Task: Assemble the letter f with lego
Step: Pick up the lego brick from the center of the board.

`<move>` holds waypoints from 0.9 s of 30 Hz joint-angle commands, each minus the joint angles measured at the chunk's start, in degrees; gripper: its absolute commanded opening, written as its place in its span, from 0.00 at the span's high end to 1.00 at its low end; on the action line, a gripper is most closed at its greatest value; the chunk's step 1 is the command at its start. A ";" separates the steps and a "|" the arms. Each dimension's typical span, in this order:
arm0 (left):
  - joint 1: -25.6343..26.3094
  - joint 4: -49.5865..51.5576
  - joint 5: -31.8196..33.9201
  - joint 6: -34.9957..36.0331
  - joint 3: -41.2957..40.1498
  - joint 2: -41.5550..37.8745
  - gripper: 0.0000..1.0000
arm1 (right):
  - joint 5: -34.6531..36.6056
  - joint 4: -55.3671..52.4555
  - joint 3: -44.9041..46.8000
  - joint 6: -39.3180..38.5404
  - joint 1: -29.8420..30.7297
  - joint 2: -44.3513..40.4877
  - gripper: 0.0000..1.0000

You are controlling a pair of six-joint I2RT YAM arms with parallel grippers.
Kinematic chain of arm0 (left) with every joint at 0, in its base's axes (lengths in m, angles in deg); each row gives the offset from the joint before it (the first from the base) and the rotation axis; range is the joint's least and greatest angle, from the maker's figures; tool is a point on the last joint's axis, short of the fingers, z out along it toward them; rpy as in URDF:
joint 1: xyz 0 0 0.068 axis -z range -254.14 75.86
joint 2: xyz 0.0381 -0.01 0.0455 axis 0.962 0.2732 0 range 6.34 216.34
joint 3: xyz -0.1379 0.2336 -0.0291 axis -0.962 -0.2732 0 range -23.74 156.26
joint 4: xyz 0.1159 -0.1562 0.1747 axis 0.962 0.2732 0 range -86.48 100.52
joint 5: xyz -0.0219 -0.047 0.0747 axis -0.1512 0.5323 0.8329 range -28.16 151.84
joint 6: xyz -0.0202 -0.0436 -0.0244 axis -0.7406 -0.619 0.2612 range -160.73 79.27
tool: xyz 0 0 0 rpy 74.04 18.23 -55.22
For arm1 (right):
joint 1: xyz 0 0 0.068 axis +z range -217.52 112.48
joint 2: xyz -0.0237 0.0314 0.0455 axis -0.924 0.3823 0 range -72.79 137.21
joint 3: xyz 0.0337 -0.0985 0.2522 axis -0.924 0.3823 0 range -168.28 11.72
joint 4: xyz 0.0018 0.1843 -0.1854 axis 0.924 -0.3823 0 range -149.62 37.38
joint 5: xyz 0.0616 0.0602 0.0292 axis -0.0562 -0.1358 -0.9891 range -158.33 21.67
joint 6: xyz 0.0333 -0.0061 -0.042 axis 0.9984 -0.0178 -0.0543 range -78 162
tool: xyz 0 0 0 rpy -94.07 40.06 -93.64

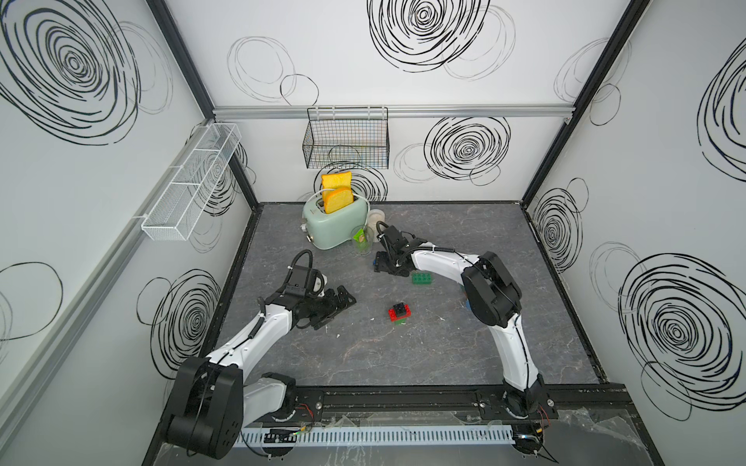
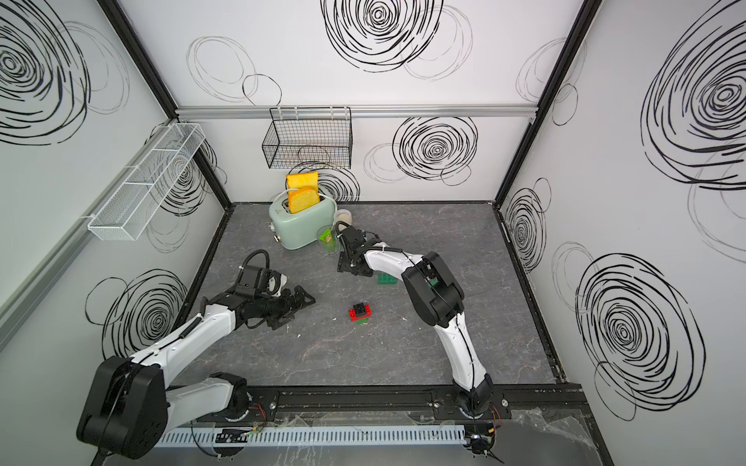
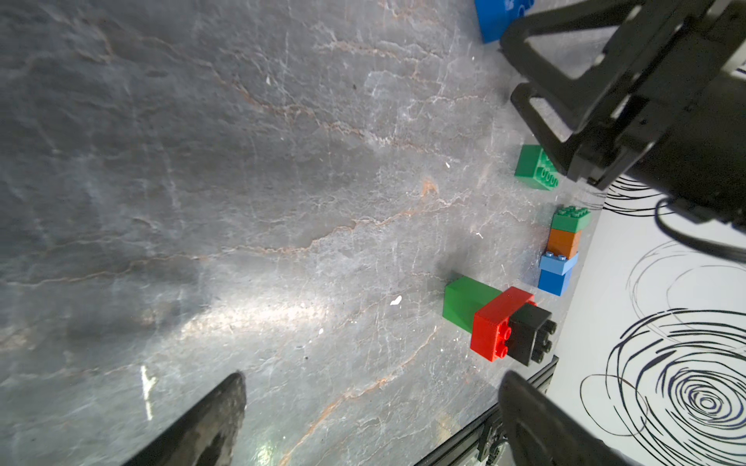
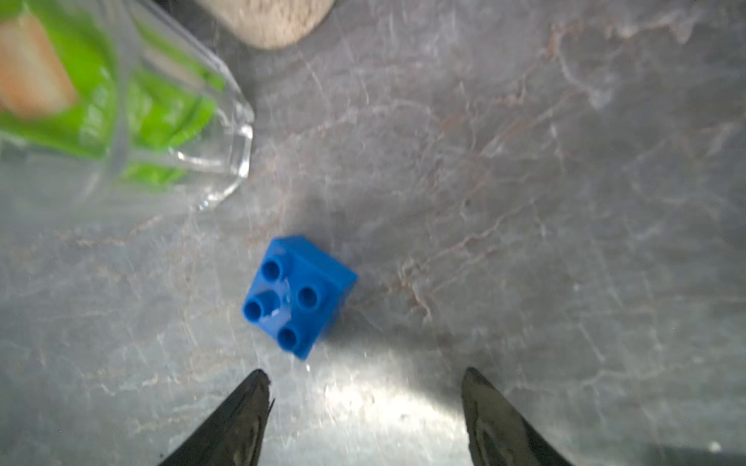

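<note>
Your right claw (image 4: 365, 403), jaws apart, just short of the blue brick (image 4: 298, 296), eleven o'clock from the red-and-black stack (image 1: 399, 312).

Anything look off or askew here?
Blue brick sits corner-on to the open right gripper, close to the glass: askew for a square pinch. White flecks dot the table. Nothing spilled or broken.

White walls (image 1: 363, 72) bear black scribbled spirals (image 1: 468, 147). A white basket (image 1: 189, 181) and a black basket (image 1: 347, 137) hang above the grey marbled tabletop (image 1: 403, 363).
</note>
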 commanded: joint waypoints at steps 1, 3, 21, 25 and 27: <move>-0.57 0.32 0.89 1.11 -0.55 1.00 0.01 | -0.59 1.14 -4.30 2.03 -0.08 3.71 0.25; -0.53 0.39 1.01 1.33 -0.33 1.44 0.01 | -0.42 1.14 -6.29 2.36 0.01 5.70 0.26; -0.44 1.20 1.37 2.34 -0.03 2.86 0.00 | 1.20 -0.20 -14.54 -1.36 1.23 14.02 0.30; -0.44 1.46 1.48 2.43 0.19 2.95 0.00 | 2.97 -1.64 -14.52 -4.48 1.99 14.36 0.32; -0.44 1.42 1.55 2.43 0.15 2.81 0.00 | 4.97 -2.30 -13.55 -6.92 2.60 13.91 0.32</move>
